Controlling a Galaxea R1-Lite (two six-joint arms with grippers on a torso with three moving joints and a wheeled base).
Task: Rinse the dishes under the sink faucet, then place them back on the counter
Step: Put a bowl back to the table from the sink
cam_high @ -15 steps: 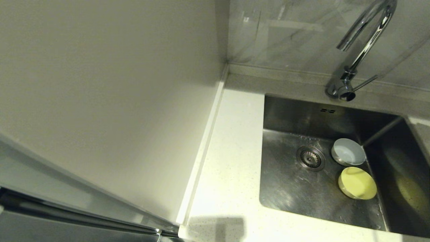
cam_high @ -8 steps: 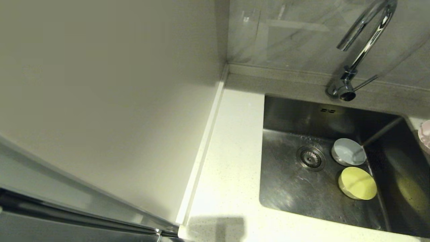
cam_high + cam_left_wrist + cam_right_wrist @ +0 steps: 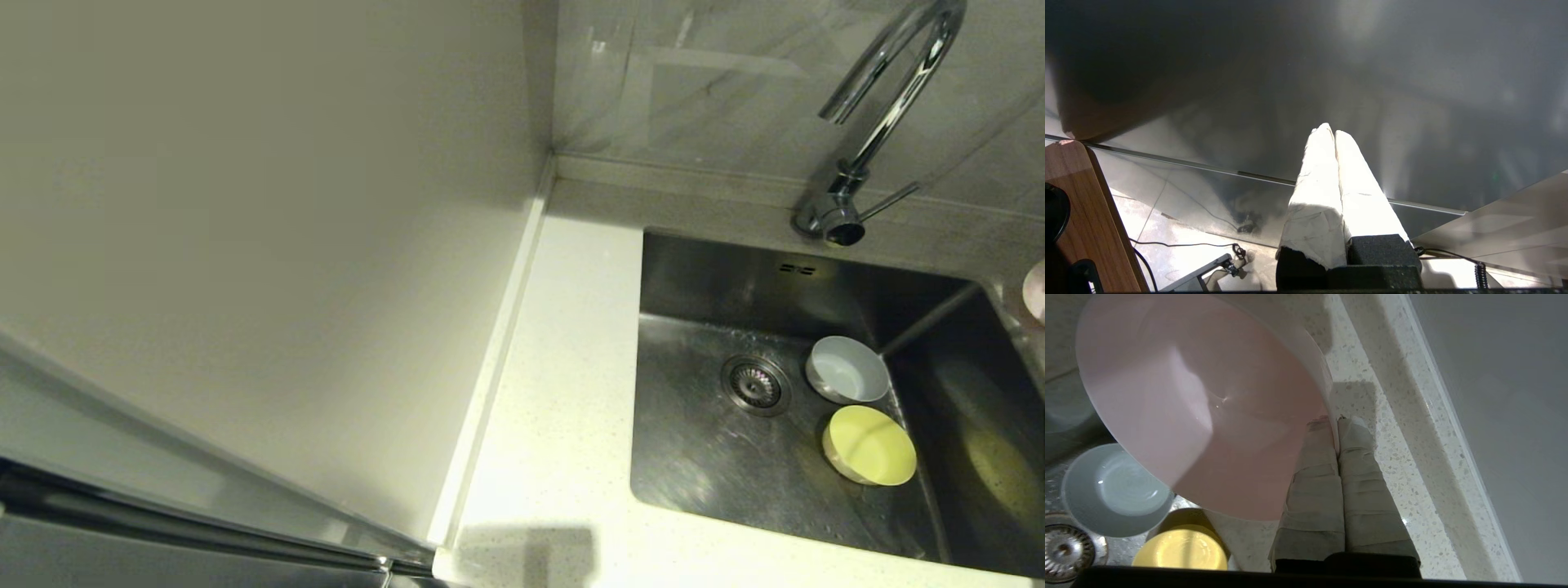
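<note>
My right gripper [image 3: 1336,421] is shut on the rim of the pale pink bowl [image 3: 1188,400], holding it tilted above the speckled counter [image 3: 1404,449] just right of the sink; only a sliver of this bowl [image 3: 1037,290] shows at the head view's right edge. The blue-grey bowl [image 3: 847,369] and the yellow-green bowl [image 3: 869,445] sit in the steel sink [image 3: 702,457] to the right of the drain strainer [image 3: 755,385]. The chrome faucet [image 3: 873,122] arches behind the basin. My left gripper [image 3: 1329,130] is shut, empty and away from the sink.
Counter [image 3: 555,392] runs left of the basin, bounded by a tall pale panel [image 3: 245,245]. A raised speckled ledge [image 3: 1437,416] and a grey wall lie beside the pink bowl. The faucet's thin lever [image 3: 890,200] sticks out to the right.
The pink bowl came into view at the head view's right edge half a second ago and now sits slightly higher and further right. The two bowls in the sink have not moved.
</note>
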